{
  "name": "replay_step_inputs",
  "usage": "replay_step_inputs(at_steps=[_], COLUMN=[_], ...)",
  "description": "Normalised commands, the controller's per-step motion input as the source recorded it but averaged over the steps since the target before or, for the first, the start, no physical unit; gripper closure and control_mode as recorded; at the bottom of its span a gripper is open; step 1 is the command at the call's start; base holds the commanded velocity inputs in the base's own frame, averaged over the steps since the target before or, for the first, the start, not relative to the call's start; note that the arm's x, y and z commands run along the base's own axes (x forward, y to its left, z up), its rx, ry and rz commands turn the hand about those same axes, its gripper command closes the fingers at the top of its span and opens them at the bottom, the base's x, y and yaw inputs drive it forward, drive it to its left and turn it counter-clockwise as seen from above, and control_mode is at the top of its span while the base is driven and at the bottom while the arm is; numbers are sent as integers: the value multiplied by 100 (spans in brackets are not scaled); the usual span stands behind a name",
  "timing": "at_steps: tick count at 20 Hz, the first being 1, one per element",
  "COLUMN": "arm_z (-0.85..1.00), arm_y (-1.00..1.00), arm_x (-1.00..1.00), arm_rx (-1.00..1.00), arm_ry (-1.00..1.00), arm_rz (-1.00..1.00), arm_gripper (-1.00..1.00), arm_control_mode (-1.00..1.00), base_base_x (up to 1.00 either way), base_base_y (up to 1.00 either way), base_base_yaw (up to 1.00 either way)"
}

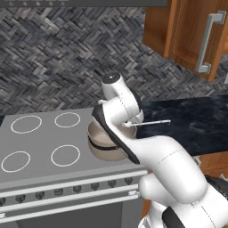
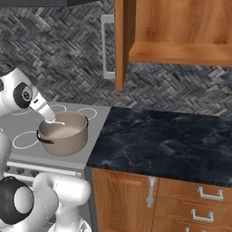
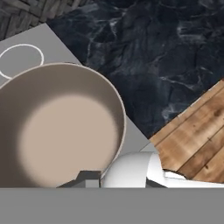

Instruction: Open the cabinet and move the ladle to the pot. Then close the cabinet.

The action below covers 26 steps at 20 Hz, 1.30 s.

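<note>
The beige pot point(image 1: 103, 144) stands on the stove's right side, partly hidden behind my arm. My gripper point(image 1: 129, 125) hangs over the pot's right rim, shut on the ladle point(image 1: 153, 121), whose thin silvery handle sticks out level to the right above the counter. From the right, the gripper point(image 2: 50, 117) reaches down into the pot point(image 2: 65, 136) with the ladle point(image 2: 59, 123) at its tip. In the hand view the pot point(image 3: 57, 127) lies just below, with the ladle's white rounded end point(image 3: 131, 168) at the fingers. The cabinet point(image 2: 176, 52) stands open, its door point(image 2: 120, 45) swung out edge-on.
The grey stove point(image 1: 40, 142) has several burner rings left of the pot. A dark marble counter point(image 2: 163, 140) runs to the right, with wooden drawers point(image 2: 199, 199) below it. The open cabinet door point(image 1: 196, 31) with its bar handle hangs above the counter.
</note>
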Motion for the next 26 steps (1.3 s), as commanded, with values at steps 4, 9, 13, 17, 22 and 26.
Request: replay_step_inputs(at_steps=[4,9,13,17,22,26], arm_z=[-19,-30,-26,-24,-18,-14], arm_y=[0,-3,0,0,0,0], arm_x=[1,9,4,11,14,15], arm_rx=[3,2,2,2,2,1], arm_ry=[1,1,1,1,1,1], arm_rz=[0,0,0,0,0,0], arm_gripper=[100,100,100,100,100,100], arm_control_mode=[-100,-100,-100,-100,-100,-100], base_base_x=[0,0,0,0,0,0], base_base_y=[0,0,0,0,0,0], base_base_yaw=[0,0,0,0,0,0])
